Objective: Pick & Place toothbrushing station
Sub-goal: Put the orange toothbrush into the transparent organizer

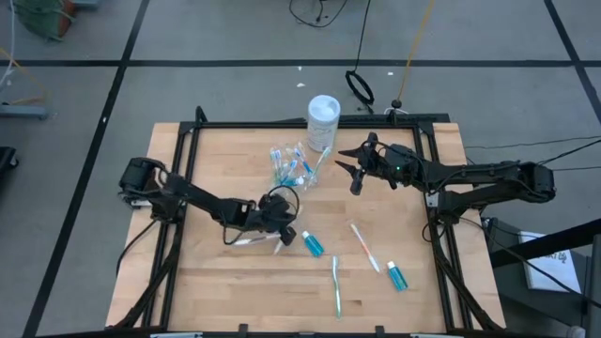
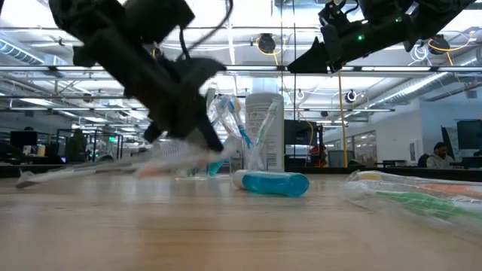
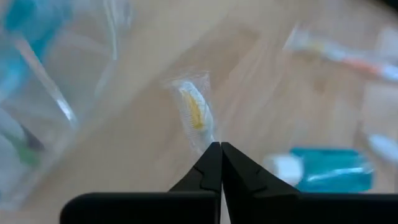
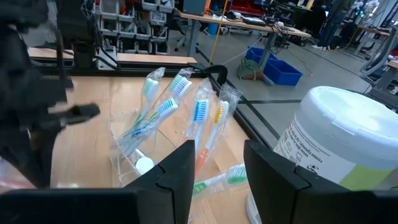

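A clear plastic cup (image 1: 291,167) holding several wrapped toothbrushes stands at the table's far middle, beside a white container (image 1: 323,120). My left gripper (image 1: 280,235) is near the table's middle, shut on a wrapped toothbrush with yellow bristles (image 3: 194,112). Two small bottles of blue liquid and two loose toothbrushes (image 1: 364,246) (image 1: 337,284) lie flat on the table. My right gripper (image 1: 349,171) hovers open just right of the cup, holding nothing. My left gripper pinches the wrapped toothbrush just behind its bristle head (image 3: 208,140) between its two fingertips. The fingers come slanting down from the table's left. The head sticks out beyond the fingertips. In the low view the brush tilts, its handle end (image 2: 26,179) low at the tabletop.
The nearest blue bottle (image 3: 323,169) lies just to the right of my left gripper. A black frame (image 1: 432,178) runs along the table's edges. Bare wood (image 1: 216,282) lies at the near left.
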Tool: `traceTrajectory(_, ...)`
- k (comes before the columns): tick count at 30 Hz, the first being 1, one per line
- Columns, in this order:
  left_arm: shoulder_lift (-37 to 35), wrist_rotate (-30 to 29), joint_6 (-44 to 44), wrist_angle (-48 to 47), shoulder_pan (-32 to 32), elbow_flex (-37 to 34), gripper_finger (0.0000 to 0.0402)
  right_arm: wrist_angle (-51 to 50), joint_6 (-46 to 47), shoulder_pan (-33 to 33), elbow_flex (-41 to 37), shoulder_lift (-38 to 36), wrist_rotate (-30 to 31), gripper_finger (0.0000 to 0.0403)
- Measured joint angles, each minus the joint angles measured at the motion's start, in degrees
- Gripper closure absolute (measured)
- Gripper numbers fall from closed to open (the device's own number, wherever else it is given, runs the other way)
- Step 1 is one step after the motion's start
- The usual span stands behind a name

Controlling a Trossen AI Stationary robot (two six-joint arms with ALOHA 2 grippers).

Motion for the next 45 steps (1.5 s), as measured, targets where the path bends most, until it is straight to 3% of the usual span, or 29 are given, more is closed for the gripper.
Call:
traceTrajectory(8,-9.9,-8.9,8.9,-0.4,0.0,0.1,0.0400,-0.3,0.0,0.0,0.0,0.0,0.0,0.0273)
traceTrajectory(16,-15.7,-33.8,29.7,8.1,0.0,0.1,0.0400,-0.4,0.0,0.0,0.0,0.0,0.0,0.0273)
traceTrajectory(19,-15.7,-39.3,39.6,12.0,0.4,0.1,0.0400,-0.4,-0.1,0.0,0.0,0.0,0.0,0.0273)
traceTrajectory(27,-10.9,-41.1,49.3,15.8,4.9,0.0,0.0400,-0.4,-0.2,0.0,0.0,0.0,0.0,0.0273)
traceTrajectory(35,-2.8,-41.0,64.9,29.8,9.9,0.0,0.0401,-0.4,-0.2,0.0,0.0,0.0,0.0,0.0273)
traceTrajectory(38,-1.6,-41.0,64.6,31.6,10.1,0.0,0.0401,-0.4,-0.2,0.0,0.0,0.0,0.0,0.0273)
traceTrajectory(45,-0.6,-41.8,58.7,24.2,6.6,0.0,0.0401,-0.4,-0.4,0.0,0.0,0.0,0.0,0.0273)
